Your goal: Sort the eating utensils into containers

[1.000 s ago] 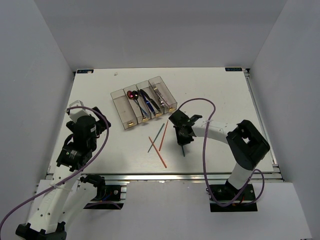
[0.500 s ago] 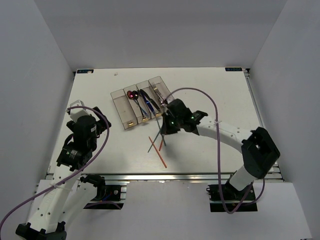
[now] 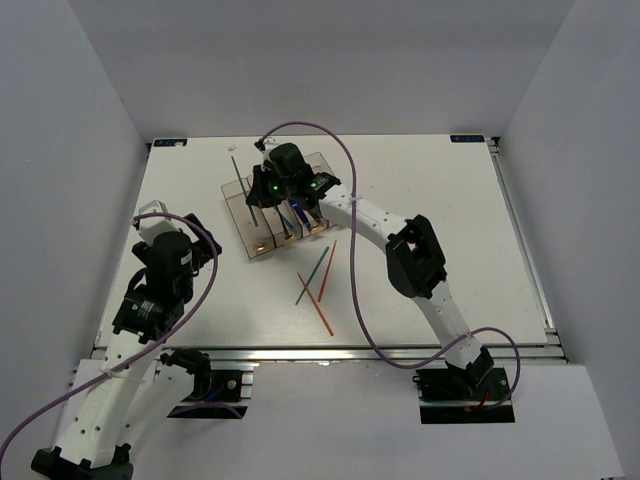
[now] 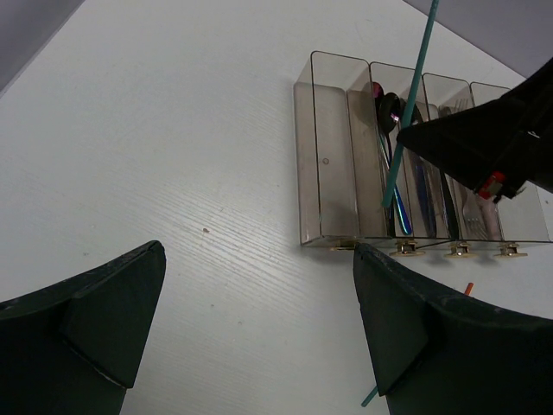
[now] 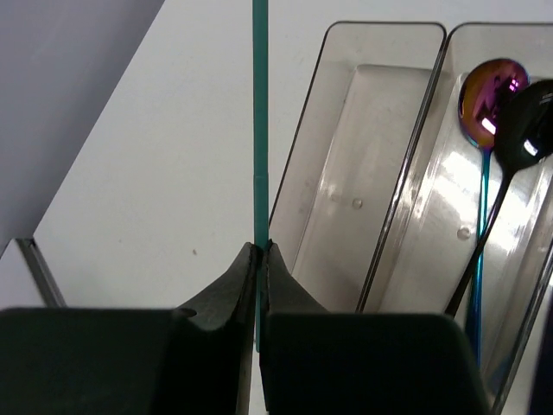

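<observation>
Four joined clear-grey containers [image 3: 243, 222] stand at the table's middle back. The leftmost bin [image 5: 363, 173] is empty. The second holds an iridescent and a dark spoon [image 5: 491, 95], the third knives [image 3: 298, 208], the fourth forks [image 3: 318, 186]. My right gripper [image 3: 264, 186] is shut on a teal chopstick [image 5: 260, 130] and holds it above the left edge of the leftmost bin; the chopstick also shows in the left wrist view [image 4: 410, 104]. My left gripper [image 4: 257, 259] is open and empty, over bare table left of the bins.
Three loose chopsticks lie in front of the bins: a teal one [image 3: 312, 275], an orange one [image 3: 327, 268] and a red one [image 3: 316, 305]. The left arm [image 3: 160, 270] rests at the table's left. Grey walls enclose the table.
My right gripper has carried the teal chopstick from the table's middle right, past the loose chopsticks, up and left to above the leftmost bin. The left arm has not moved.
</observation>
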Robot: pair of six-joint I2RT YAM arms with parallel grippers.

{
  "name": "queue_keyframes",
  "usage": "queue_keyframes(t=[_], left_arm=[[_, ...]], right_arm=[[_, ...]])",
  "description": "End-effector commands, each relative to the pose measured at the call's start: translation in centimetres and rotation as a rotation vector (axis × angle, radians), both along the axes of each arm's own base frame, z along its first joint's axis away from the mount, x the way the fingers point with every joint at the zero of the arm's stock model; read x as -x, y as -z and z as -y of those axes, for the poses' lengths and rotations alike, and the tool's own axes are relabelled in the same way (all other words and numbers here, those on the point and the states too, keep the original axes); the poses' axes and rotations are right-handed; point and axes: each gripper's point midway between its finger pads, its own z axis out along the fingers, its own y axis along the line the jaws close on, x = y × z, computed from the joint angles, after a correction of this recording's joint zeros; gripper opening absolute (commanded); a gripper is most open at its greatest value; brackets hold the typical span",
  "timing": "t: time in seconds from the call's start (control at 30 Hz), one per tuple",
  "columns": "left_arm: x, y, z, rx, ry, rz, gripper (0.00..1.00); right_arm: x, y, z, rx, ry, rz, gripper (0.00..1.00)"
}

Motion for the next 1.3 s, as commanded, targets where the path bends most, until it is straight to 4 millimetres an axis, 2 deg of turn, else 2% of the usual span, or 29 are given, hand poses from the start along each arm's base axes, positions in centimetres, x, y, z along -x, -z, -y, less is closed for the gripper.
queue_keyframes(t=[0.0, 0.03, 0.17, 0.23, 0.3, 0.33, 0.37, 0.4, 0.43, 0.47, 0.5, 0.53, 0.57, 0.6, 0.63, 0.67, 0.7, 0.73, 0.77, 0.8, 0.83, 0.87, 0.97, 1.03, 1.13, 1.27], left_arm=[[0.0, 0.0, 0.0, -0.001, 0.002, 0.006, 0.98], [0.0, -0.1, 0.0, 0.001, 0.004, 0.007, 0.98], [0.1, -0.3, 0.0, 0.005, 0.007, 0.019, 0.98], [0.1, -0.4, 0.1, 0.005, 0.009, 0.02, 0.98], [0.1, -0.5, 0.1, 0.006, 0.009, 0.024, 0.98], [0.2, -0.4, 0.0, 0.006, 0.009, 0.023, 0.98], [0.2, -0.4, 0.0, 0.006, 0.009, 0.023, 0.98], [0.2, -0.4, 0.0, 0.005, 0.008, 0.023, 0.98], [0.2, -0.5, 0.0, 0.005, 0.008, 0.025, 0.98], [0.2, -0.5, 0.0, 0.006, 0.008, 0.026, 0.98], [0.2, -0.5, 0.0, 0.006, 0.008, 0.025, 0.98], [0.2, -0.5, 0.0, 0.006, 0.008, 0.025, 0.98], [0.2, -0.5, 0.0, 0.006, 0.008, 0.026, 0.98], [0.2, -0.5, 0.0, 0.007, 0.007, 0.026, 0.98], [0.2, -0.5, 0.0, 0.007, 0.008, 0.027, 0.98], [0.2, -0.5, 0.0, 0.006, 0.008, 0.026, 0.98], [0.2, -0.6, 0.0, 0.008, 0.009, 0.03, 0.98], [0.2, -0.6, 0.1, 0.009, 0.01, 0.031, 0.98], [0.2, -0.6, 0.1, 0.01, 0.013, 0.031, 0.98], [0.2, -0.5, 0.1, 0.009, 0.013, 0.028, 0.98], [0.1, -0.5, 0.2, 0.009, 0.015, 0.029, 0.98], [0.1, -0.5, 0.2, 0.008, 0.018, 0.027, 0.98], [0.1, -0.4, 0.3, 0.008, 0.021, 0.022, 0.98], [0.1, -0.4, 0.2, 0.007, 0.015, 0.022, 0.98], [0.1, -0.4, 0.1, 0.006, 0.012, 0.021, 0.98], [0.0, -0.2, 0.2, 0.004, 0.012, 0.015, 0.98]], right_arm=[[-1.5, -3.4, -1.2, -0.046, 0.007, 0.105, 0.0], [-1.9, -2.1, -1.3, -0.024, 0.015, 0.099, 0.0], [-1.5, 0.7, -1.1, 0.013, 0.009, 0.066, 0.01], [-1.1, 1.1, -1.1, 0.013, 0.0, 0.057, 0.05], [-0.8, 0.8, -1.1, 0.008, -0.006, 0.051, 0.24], [-0.6, 0.4, -1.2, 0.004, -0.01, 0.056, 0.4], [-0.5, -0.2, -1.1, 0.002, -0.01, 0.059, 0.48], [-0.2, -1.7, -0.9, -0.008, -0.012, 0.067, 0.54], [0.1, -2.6, -0.8, -0.018, -0.012, 0.077, 0.55], [0.3, -3.6, -0.4, -0.023, -0.007, 0.086, 0.61], [0.7, -6.4, 0.5, -0.045, 0.006, 0.114, 0.67], [1.1, -5.3, 1.5, -0.004, 0.028, 0.099, 0.68], [1.6, -5.7, 2.5, 0.011, 0.038, 0.1, 0.68], [2.5, -8.2, 3.9, 0.003, 0.052, 0.129, 0.68], [3.6, -5.6, 5.3, 0.094, 0.069, 0.126, 0.68], [4.8, -4.5, 6.8, 0.169, 0.083, 0.12, 0.67], [6.2, -5.5, 8.2, 0.198, 0.086, 0.138, 0.66], [7.4, -4.0, 9.4, 0.275, 0.097, 0.143, 0.64], [9.5, 0.0, 12.1, 0.412, 0.096, 0.075, 0.59], [10.7, 0.4, 13.5, 0.447, 0.106, 0.062, 0.56], [12.2, 1.9, 14.3, 0.498, 0.103, 0.04, 0.54], [14.0, 4.5, 15.9, 0.555, 0.104, -0.02, 0.46], [18.0, 6.9, 16.5, 0.617, 0.06, -0.062, 0.44], [20.2, 7.8, 16.1, 0.634, 0.01, -0.07, 0.45], [21.6, 9.8, 16.3, 0.662, -0.002, -0.093, 0.45], [21.8, 11.3, 16.4, 0.688, -0.005, -0.101, 0.44]])
